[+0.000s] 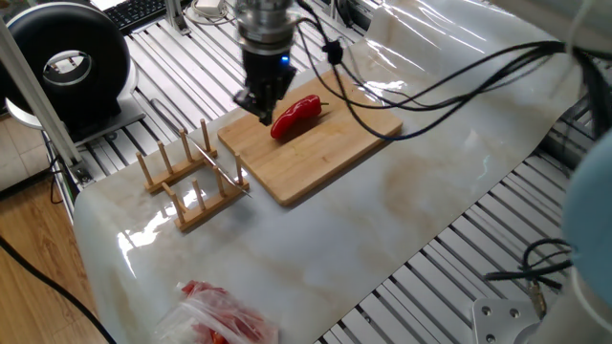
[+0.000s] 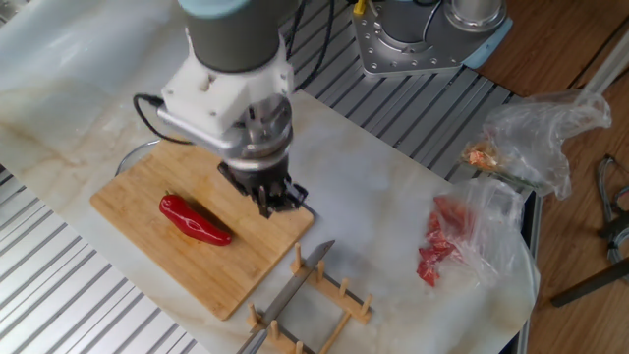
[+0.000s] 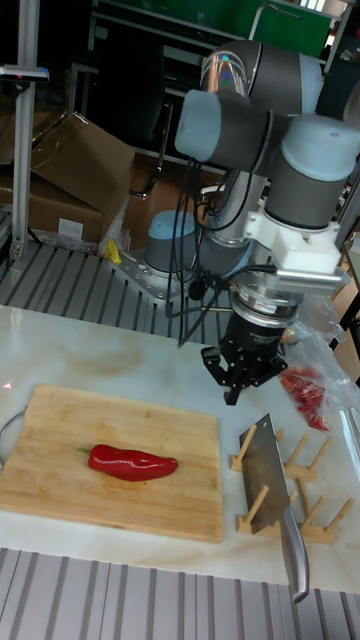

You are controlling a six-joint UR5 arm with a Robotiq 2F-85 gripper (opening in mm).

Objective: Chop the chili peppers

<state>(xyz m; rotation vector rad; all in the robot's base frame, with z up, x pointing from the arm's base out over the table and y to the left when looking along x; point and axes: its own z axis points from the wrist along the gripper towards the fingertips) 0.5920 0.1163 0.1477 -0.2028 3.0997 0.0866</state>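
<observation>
tool (image 2: 270, 202) pressed together, empty | glossy tapered chili pepper (image 1: 295, 117) | bamboo board (image 3: 60, 430)

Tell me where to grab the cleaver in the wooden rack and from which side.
Grip the cleaver by its metal handle, which sticks out free past the wooden rack. Come down from above on that end: the blade stands on edge between the pegs, so only the handle looks reachable.

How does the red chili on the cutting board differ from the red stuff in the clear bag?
The chili pepper lies whole, glossy and bare on the cutting board; the red contents of the clear bag look like smaller, duller pieces behind plastic. The pepper sits near the gripper; the bag lies off the board, beyond the knife rack. Both are red.
</observation>
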